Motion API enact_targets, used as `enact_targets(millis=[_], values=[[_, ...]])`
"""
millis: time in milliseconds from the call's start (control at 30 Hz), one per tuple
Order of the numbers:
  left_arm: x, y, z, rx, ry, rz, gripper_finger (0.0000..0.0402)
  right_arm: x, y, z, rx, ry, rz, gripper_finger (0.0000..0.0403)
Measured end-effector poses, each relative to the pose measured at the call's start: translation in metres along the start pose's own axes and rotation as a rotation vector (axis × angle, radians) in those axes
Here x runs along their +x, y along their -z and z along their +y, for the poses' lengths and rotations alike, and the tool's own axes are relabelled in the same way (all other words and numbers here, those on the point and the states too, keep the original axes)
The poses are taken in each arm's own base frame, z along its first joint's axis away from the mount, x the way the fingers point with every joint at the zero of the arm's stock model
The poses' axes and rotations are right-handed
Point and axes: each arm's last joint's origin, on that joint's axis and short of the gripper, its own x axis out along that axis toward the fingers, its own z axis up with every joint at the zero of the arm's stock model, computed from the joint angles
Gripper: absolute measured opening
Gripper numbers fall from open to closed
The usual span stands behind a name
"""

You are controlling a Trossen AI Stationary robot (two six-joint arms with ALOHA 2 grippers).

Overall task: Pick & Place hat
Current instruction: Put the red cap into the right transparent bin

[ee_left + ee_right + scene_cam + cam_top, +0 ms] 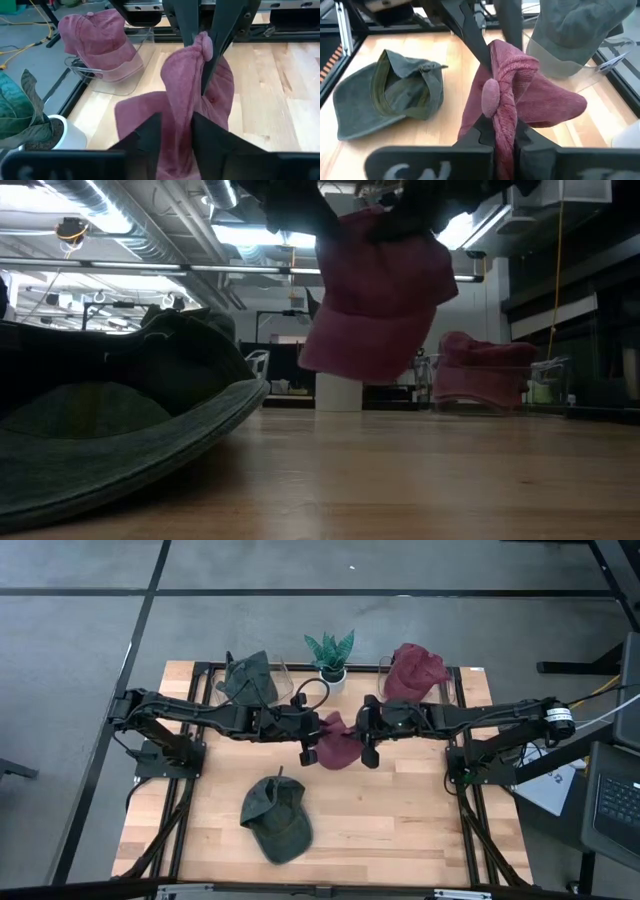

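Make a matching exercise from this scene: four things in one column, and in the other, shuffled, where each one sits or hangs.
Things:
1. held red hat
2. green hat with its inside showing
3. potted plant
4. second red hat

Places:
A. lying flat on the table's near part
B. on a clear stand at the far right
C. clamped in the right gripper, off the wood
D. far edge, middle

Pairs: 1-C, 2-A, 3-D, 4-B

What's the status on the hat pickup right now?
Left end effector opening, right end effector shut on red hat, held above the table. Green hat lies below, off to the side.
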Motion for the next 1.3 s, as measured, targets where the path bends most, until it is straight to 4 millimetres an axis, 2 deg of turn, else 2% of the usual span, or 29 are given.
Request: enact_targets(millis=[167,333,567,867,1067,1300], values=[[0.000,0.001,0.000,0.004,-0.003,0.006,0.0146,0.000,0.005,0.000,-0.003,0.001,0.048,0.0007],[-0.003,0.003,-0.001,0.031,0.005,0.031,0.0167,-0.006,0.007,0.000,-0.001,0.002,0.076,0.0007],[-0.012,0.012,-0.016,0.121,0.077,0.124,0.0171,-0.028,0.006,-0.002,0.000,0.004,0.099,0.0008],[-0.025,0.017,-0.037,0.176,0.139,0.152,0.0171,-0.078,-0.002,-0.009,0.008,0.027,0.018,0.0009],[-0.029,0.017,-0.047,0.192,0.166,0.146,0.0171,-0.103,-0.003,-0.016,-0.021,0.152,-0.026,0.0009],[-0.031,0.017,-0.049,0.155,0.172,0.148,0.0171,-0.118,-0.001,-0.021,-0.129,0.306,-0.015,0.0009]])
